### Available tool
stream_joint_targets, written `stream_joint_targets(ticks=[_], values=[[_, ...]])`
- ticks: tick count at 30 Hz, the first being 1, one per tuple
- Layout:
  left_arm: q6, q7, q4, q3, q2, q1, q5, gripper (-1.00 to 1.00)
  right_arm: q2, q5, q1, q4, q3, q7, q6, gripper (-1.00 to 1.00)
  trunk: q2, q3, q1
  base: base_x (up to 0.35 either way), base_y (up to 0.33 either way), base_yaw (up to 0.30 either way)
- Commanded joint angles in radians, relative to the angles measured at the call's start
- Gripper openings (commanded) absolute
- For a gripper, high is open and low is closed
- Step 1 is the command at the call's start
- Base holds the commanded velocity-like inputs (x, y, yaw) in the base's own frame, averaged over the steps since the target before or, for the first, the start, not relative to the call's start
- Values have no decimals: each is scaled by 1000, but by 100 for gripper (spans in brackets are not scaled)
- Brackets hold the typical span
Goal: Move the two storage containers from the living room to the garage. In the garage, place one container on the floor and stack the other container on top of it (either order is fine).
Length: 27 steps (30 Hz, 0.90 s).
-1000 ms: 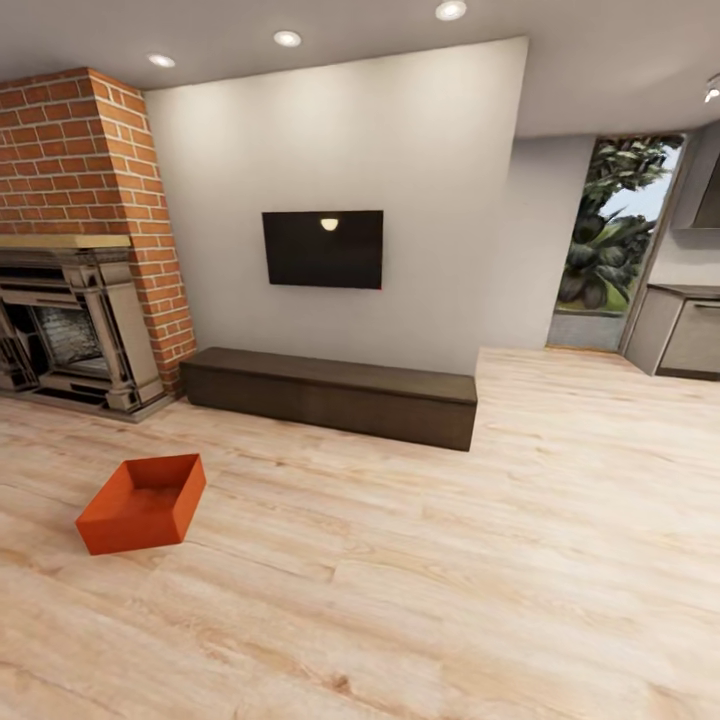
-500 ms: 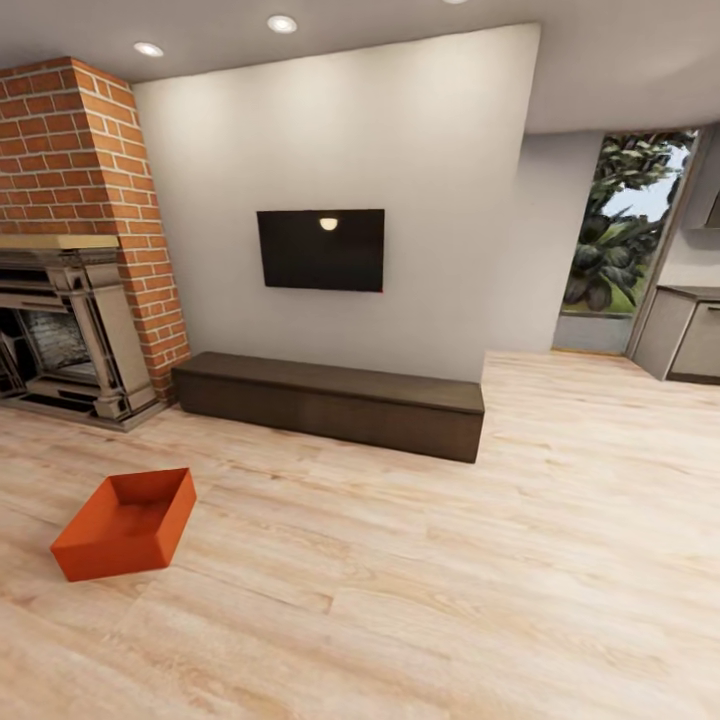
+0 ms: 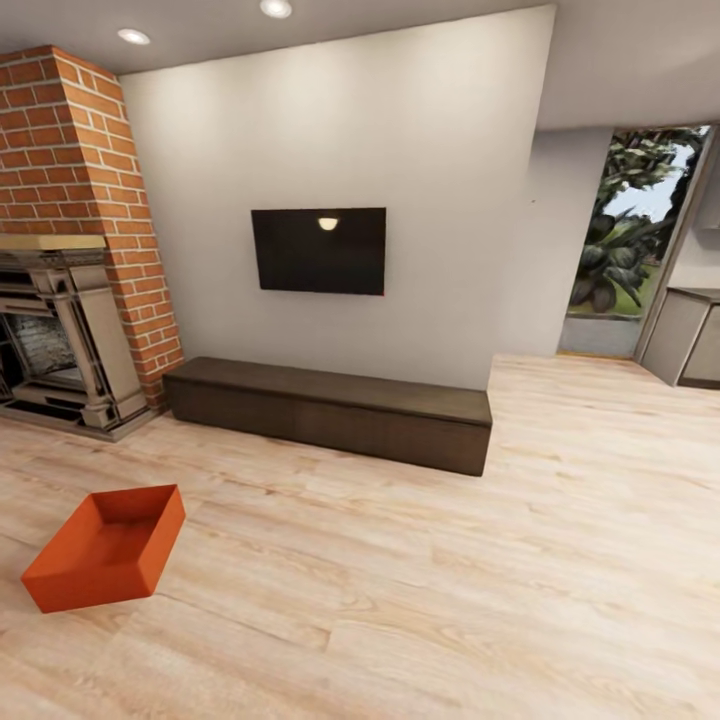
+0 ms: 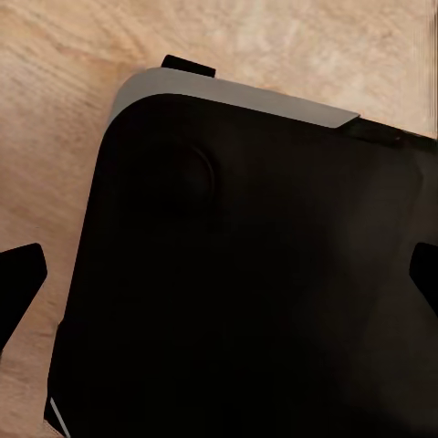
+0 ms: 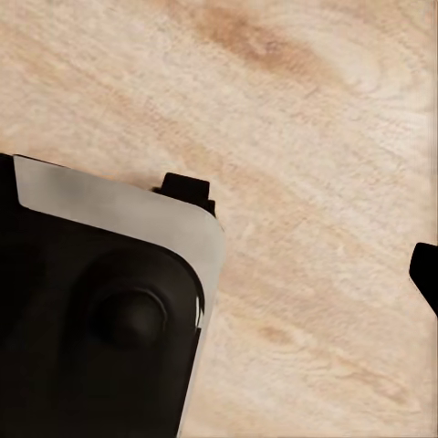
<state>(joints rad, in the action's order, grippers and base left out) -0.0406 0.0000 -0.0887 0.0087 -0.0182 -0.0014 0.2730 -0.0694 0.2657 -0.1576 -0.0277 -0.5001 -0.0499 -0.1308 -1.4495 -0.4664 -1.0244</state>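
A living room is seen from the head camera, its pale plank floor [image 3: 420, 600] running from a brick fireplace [image 3: 70, 240] to a doorway [image 3: 630, 250] with greenery beyond. A grey wall [image 3: 400, 130] is hung with a dark TV [image 3: 318, 250], and a long low bench [image 3: 330, 410] is set along its foot. One red-orange container [image 3: 105, 548] is left open-side up on the planks, well apart from the bench and toward the fireplace side; it is judged to be waiting for pickup, the carry to the garage not yet begun. A second container cannot be made out. In both wrist views the arms are held low over the robot's black base [image 4: 246, 274], a tucked pose judged suited to driving. The left gripper [image 4: 219, 274] is seen with dark fingertips at opposite edges, so its jaws are taken as spread and empty; for the right gripper, a single fingertip [image 5: 427, 274] is caught, and its jaw state cannot be told.
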Motion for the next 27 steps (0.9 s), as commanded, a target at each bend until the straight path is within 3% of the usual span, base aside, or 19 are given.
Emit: stream_joint_targets(ticks=[1, 27], values=[[-2, 0, 0, 0, 0, 0, 5, 100, 0, 11, -1, -3, -8, -5, -5, 100, 0, -1, -1, 324, 0, 0], [-2, 0, 0, 0, 0, 0, 5, 100, 5, 13, -1, -3, -2, -5, -9, 100, 0, -1, -1, 324, 0, 0]])
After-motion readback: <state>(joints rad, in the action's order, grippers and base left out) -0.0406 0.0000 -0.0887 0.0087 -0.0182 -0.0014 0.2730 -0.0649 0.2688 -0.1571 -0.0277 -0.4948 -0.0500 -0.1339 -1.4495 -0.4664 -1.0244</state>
